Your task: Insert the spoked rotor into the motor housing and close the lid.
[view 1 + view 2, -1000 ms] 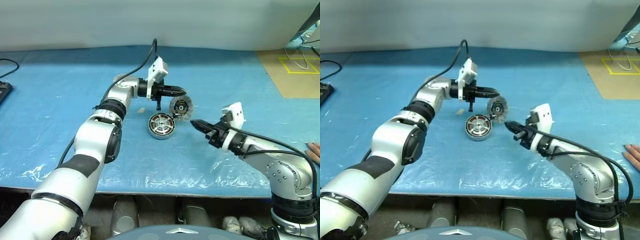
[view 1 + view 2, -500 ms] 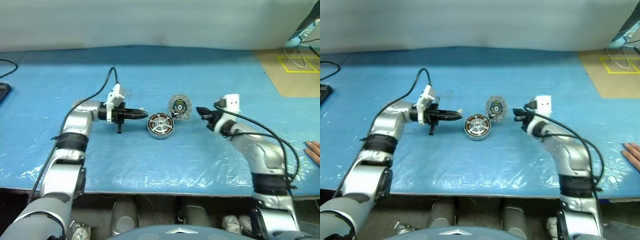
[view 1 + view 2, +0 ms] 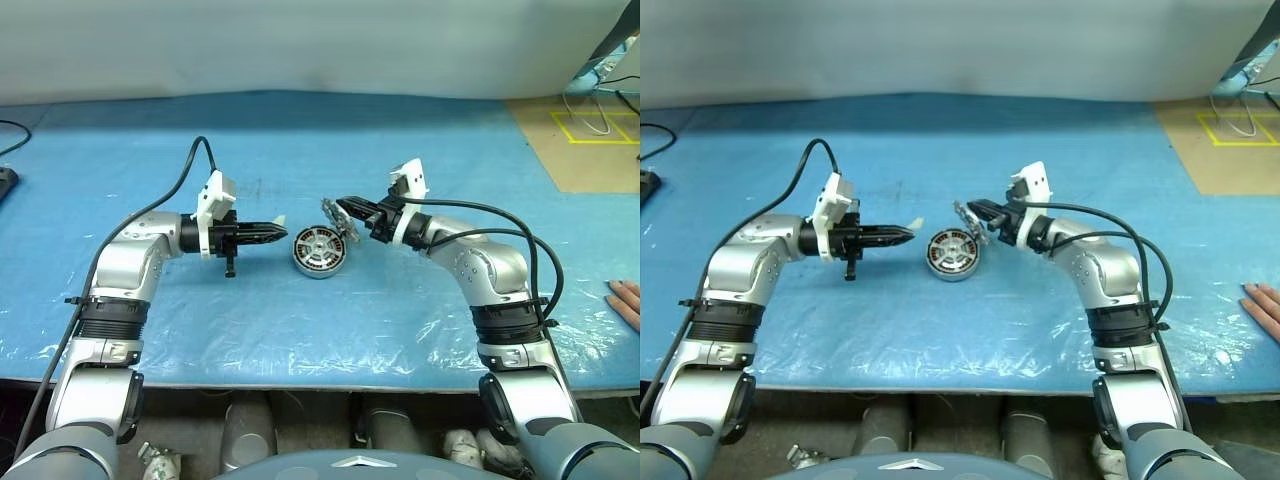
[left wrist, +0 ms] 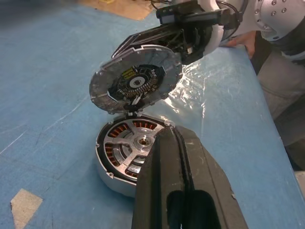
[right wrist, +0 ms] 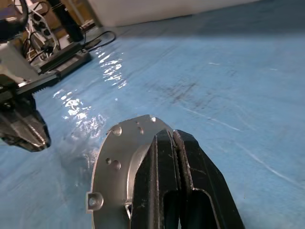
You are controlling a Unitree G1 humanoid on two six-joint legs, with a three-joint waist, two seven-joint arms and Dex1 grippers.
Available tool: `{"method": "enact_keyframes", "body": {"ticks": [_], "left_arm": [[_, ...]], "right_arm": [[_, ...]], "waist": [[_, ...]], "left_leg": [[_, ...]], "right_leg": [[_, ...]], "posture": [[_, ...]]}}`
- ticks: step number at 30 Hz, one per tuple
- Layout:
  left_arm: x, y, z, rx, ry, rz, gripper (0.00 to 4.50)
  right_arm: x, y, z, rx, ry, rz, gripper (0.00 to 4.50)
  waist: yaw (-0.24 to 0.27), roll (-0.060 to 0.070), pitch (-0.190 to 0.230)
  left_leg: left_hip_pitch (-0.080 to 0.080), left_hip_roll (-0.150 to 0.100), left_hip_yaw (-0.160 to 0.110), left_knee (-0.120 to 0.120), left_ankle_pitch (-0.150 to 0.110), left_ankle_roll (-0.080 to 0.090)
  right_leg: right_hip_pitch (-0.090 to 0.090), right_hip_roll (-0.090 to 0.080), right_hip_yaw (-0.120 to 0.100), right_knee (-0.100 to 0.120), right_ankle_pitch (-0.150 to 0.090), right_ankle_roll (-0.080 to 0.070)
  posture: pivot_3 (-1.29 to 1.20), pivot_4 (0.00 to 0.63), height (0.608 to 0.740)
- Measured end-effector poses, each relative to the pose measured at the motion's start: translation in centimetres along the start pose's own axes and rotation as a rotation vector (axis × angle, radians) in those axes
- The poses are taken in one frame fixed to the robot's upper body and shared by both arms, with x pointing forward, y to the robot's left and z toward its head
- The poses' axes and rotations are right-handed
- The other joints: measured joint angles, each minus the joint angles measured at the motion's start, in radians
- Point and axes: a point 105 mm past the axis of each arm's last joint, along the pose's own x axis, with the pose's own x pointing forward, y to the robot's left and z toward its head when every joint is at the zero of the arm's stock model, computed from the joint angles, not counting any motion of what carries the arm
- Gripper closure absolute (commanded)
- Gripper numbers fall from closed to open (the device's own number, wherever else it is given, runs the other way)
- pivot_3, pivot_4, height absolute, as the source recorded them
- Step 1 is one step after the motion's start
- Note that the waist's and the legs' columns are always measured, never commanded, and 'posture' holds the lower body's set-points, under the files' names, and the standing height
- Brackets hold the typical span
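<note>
Lid [image 4: 136,86]: stands tilted on edge over motor housing [image 4: 131,152], far rim apparently touching the closed right gripper [image 3: 345,207]. Left gripper [image 3: 272,229], closed, empty, waits opposite.

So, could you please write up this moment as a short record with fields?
surface: blue sheet over the table
housing: flat on the sheet, open side up, copper windings showing
rotor: seated in the housing, spokes visible
lid: tilted on edge over the housing's far rim, hub side facing the left gripper
left gripper: shut, holding nothing, pointing at the housing, short of it
right gripper: shut, against the lid's back face
edge of view: a person's fingers on the sheet
</note>
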Motion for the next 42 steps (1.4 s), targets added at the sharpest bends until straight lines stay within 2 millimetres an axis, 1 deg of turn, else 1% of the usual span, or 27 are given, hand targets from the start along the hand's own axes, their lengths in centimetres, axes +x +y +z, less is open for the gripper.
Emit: {"method": "enact_keyframes", "body": {"ticks": [3, 8, 12, 14, 18, 22, 24, 27, 29, 31, 33, 35, 36, 38, 39, 42], "left_arm": [[0.1, 0.2, 0.2, -0.016, -0.015, 0.013, 4.47], [0.4, 0.3, 1.0, -0.009, -0.036, 0.013, 4.47], [0.9, -0.1, 0.6, -0.008, -0.016, -0.012, 4.47], [1.1, -0.2, 0.4, -0.003, -0.006, -0.017, 4.47], [1.2, -0.2, 0.2, 0.011, 0.007, -0.022, 4.47], [1.1, -0.1, 0.2, 0.016, 0.008, -0.016, 4.47], [1.0, 0.0, 0.1, 0.017, 0.009, -0.01, 4.47], [0.6, 0.4, -0.1, 0.026, 0.018, 0.017, 4.5], [0.3, 0.7, -0.4, 0.026, 0.029, 0.037, 4.5], [0.0, 1.0, -0.6, 0.025, 0.037, 0.054, 4.5], [0.0, 1.1, -0.7, 0.021, 0.039, 0.059, 4.5], [-0.2, 1.1, -0.8, 0.021, 0.042, 0.061, 4.5], [-0.3, 1.1, -0.8, 0.021, 0.047, 0.06, 4.5], [-0.8, 1.0, -1.1, 0.022, 0.064, 0.056, 4.5], [-1.1, 0.9, -1.2, 0.021, 0.072, 0.053, 4.5], [-1.6, 0.8, -1.6, 0.03, 0.097, 0.051, 4.5]], "right_arm": [[0.5, 0.6, -0.7, -0.019, 0.034, 0.024, 4.5], [1.6, 1.6, -3.5, -0.003, 0.1, 0.048, 4.5], [2.5, 1.4, -5.0, 0.019, 0.119, 0.03, 4.5], [2.9, 1.6, -5.2, 0.016, 0.109, 0.033, 4.5], [3.1, 1.4, -5.1, 0.006, 0.098, 0.026, 4.5], [2.8, 0.9, -4.8, 0.007, 0.087, 0.009, 4.5], [2.5, 0.7, -4.1, -0.017, 0.077, -0.006, 4.5], [2.3, 0.4, -1.7, -0.144, 0.043, -0.036, 3.91], [2.1, 1.0, -0.5, -0.204, 0.017, -0.016, 3.25], [2.3, 1.8, -0.6, -0.227, 0.027, 0.026, 2.56], [2.4, 2.3, -1.3, -0.218, 0.045, 0.054, 1.89], [2.6, 2.6, -1.9, -0.196, 0.053, 0.071, 1.17], [2.7, 2.6, -2.0, -0.194, 0.054, 0.075, 0.8], [2.7, 2.5, -2.1, -0.196, 0.059, 0.075, 0.12], [2.6, 2.4, -2.3, -0.198, 0.07, 0.071, 0.05], [2.6, 1.9, -3.5, -0.214, 0.133, 0.066, 0.05]], "waist": [[-0.001, 0.0, 0.0], [-0.001, 0.0, 0.0], [-0.001, 0.0, 0.0], [-0.002, 0.0, 0.0], [-0.002, 0.0, 0.0], [-0.002, 0.0, 0.0], [-0.002, 0.0, 0.0], [-0.003, 0.0, 0.0], [-0.003, 0.0, 0.0], [-0.004, 0.0, 0.0], [-0.004, 0.0, 0.0], [-0.005, 0.0, 0.0], [-0.005, 0.0, 0.0], [-0.007, 0.0, 0.0], [-0.008, 0.0, 0.0], [-0.013, 0.0, 0.0]], "left_leg": [[0.001, 0.0, 0.0, 0.0, 0.0, 0.0], [0.001, 0.0, 0.0, 0.001, 0.0, 0.0], [0.001, 0.0, 0.0, 0.003, 0.0, 0.0], [0.002, 0.0, 0.0, 0.004, 0.0, 0.0], [0.003, 0.001, 0.0, 0.006, 0.0, 0.0], [0.002, 0.001, 0.0, 0.007, 0.0, 0.0], [0.002, 0.001, 0.0, 0.007, 0.0, 0.0], [0.002, 0.001, 0.0, 0.007, 0.0, 0.0], [0.002, 0.001, 0.0, 0.006, 0.0, 0.0], [0.002, 0.002, 0.0, 0.005, 0.0, 0.0], [0.002, 0.002, 0.0, 0.005, 0.0, 0.0], [0.002, 0.002, 0.0, 0.005, 0.0, 0.0], [0.002, 0.002, 0.0, 0.005, 0.0, 0.0], [0.002, 0.002, 0.0, 0.006, 0.0, 0.0], [0.002, 0.002, 0.0, 0.006, 0.0, 0.0], [0.002, 0.002, 0.0, 0.006, 0.0, 0.0]], "right_leg": [[0.0, 0.0, 0.0, 0.001, 0.0, 0.0], [0.0, 0.0, 0.0, 0.002, -0.001, -0.001], [0.0, 0.0, 0.0, 0.004, -0.001, -0.002], [0.0, 0.0, 0.001, 0.006, -0.001, -0.002], [0.0, -0.001, 0.001, 0.008, -0.002, -0.003], [0.0, -0.001, 0.002, 0.008, -0.002, -0.003], [0.0, 0.0, 0.002, 0.008, -0.002, -0.003], [0.0, 0.0, 0.001, 0.009, -0.002, -0.002], [0.0, 0.0, 0.001, 0.008, -0.001, -0.002], [0.0, 0.0, 0.001, 0.008, 0.0, 0.0], [0.0, 0.0, 0.0, 0.008, 0.0, 0.0], [0.0, 0.0, 0.001, 0.008, -0.001, -0.001], [0.0, 0.0, 0.001, 0.008, -0.002, -0.004], [0.0, 0.0, 0.001, 0.008, -0.002, -0.004], [0.0, 0.0, 0.001, 0.008, -0.002, -0.004], [0.0, 0.0, 0.001, 0.008, -0.002, -0.004]], "posture": [[0.0, 0.15, 0.74], [0.0, 0.15, 0.74], [0.0, 0.15, 0.74], [0.0, 0.15, 0.74], [0.0, 0.15, 0.74], [0.0, 0.15, 0.74], [0.0, 0.15, 0.74], [0.0, 0.15, 0.74], [0.0, 0.15, 0.74], [0.0, 0.15, 0.74], [0.0, 0.15, 0.74], [0.0, 0.15, 0.74], [0.0, 0.15, 0.74], [0.0, 0.15, 0.74], [0.0, 0.15, 0.74], [0.0, 0.15, 0.74]]}}
